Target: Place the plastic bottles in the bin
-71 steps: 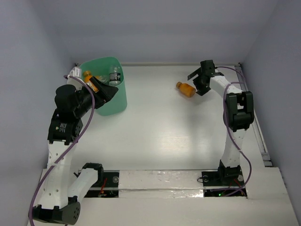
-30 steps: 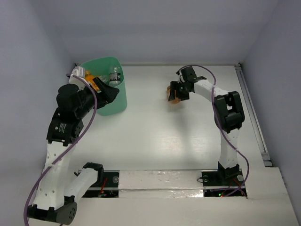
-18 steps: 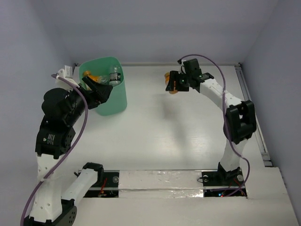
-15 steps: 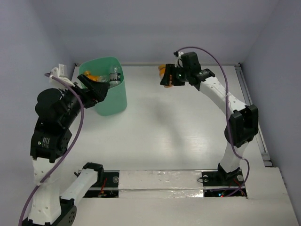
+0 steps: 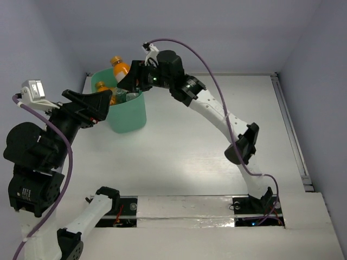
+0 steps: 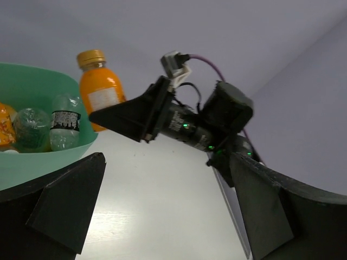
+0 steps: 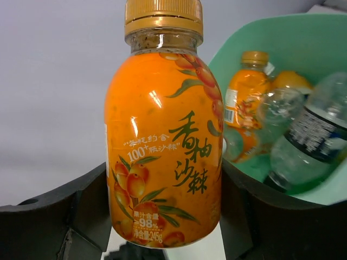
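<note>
My right gripper (image 5: 126,79) is shut on an orange bottle (image 5: 120,67) with a gold cap and holds it over the far rim of the mint-green bin (image 5: 130,114). The right wrist view shows this bottle (image 7: 162,141) upright between the fingers, with the bin (image 7: 260,49) behind it holding orange and clear bottles (image 7: 303,135). My left gripper (image 5: 103,100) is open and empty, raised at the bin's near left side. In the left wrist view the held bottle (image 6: 100,89) stands above the bin (image 6: 49,157), which holds clear bottles (image 6: 65,122).
The white table (image 5: 217,146) stretches right of the bin. A pale wall rises right behind the bin and along the left side. A metal rail (image 5: 293,141) runs along the table's right edge.
My right gripper carried the orange bottle from the middle back of the table leftward to above the bin. My left arm rose and pulled back from the bin.
</note>
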